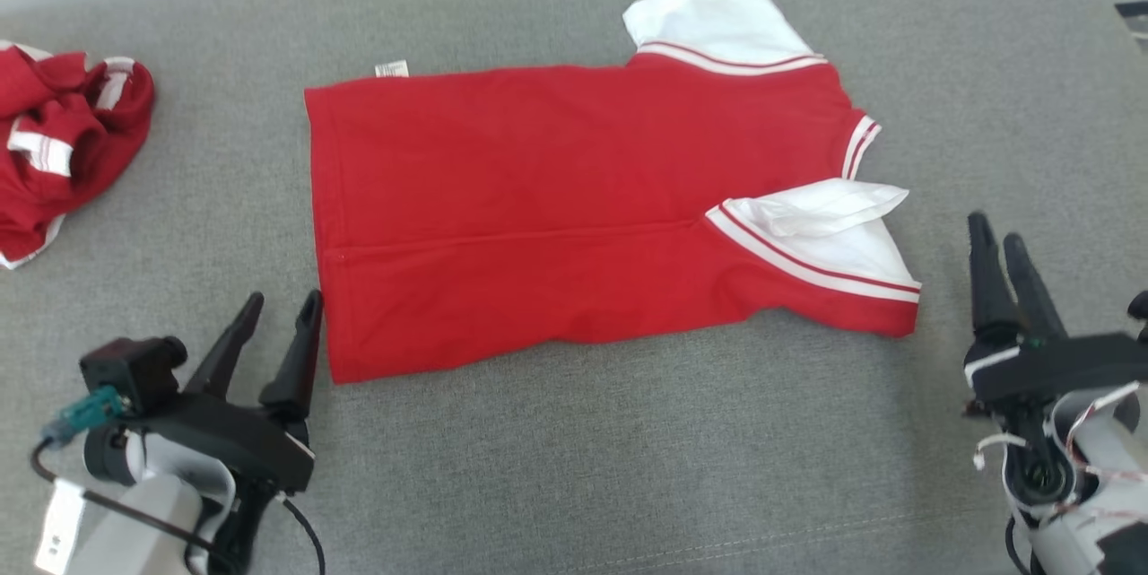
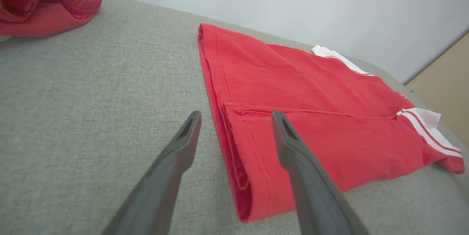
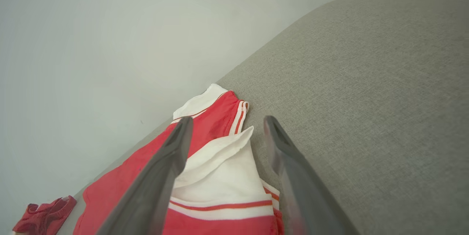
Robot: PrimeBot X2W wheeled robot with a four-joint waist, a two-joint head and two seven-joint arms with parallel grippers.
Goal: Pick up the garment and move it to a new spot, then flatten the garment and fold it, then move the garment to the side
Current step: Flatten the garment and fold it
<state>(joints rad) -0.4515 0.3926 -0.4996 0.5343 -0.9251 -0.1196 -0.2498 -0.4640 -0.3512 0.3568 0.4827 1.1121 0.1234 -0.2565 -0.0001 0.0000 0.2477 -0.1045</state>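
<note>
Gaping empty, the left jaws hover just beside the hem corner (image 1: 336,367) of the red garment (image 1: 538,198), partly folded on the grey cushion (image 1: 628,467); the right jaws, parted and empty, sit near its white sleeve (image 1: 839,239).

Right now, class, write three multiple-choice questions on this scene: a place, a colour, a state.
1. The crumpled garment lies where from the partly folded shirt? A. on it B. to the robot's left C. to the robot's right
2. The sleeves are A. white B. blue C. black
3. The left gripper is A. shut on the shirt B. shut on the crumpled garment C. open, empty
Key: B, it sits at the head view's far left; A, both sleeves show white; C, its fingers stand apart on nothing.
</note>
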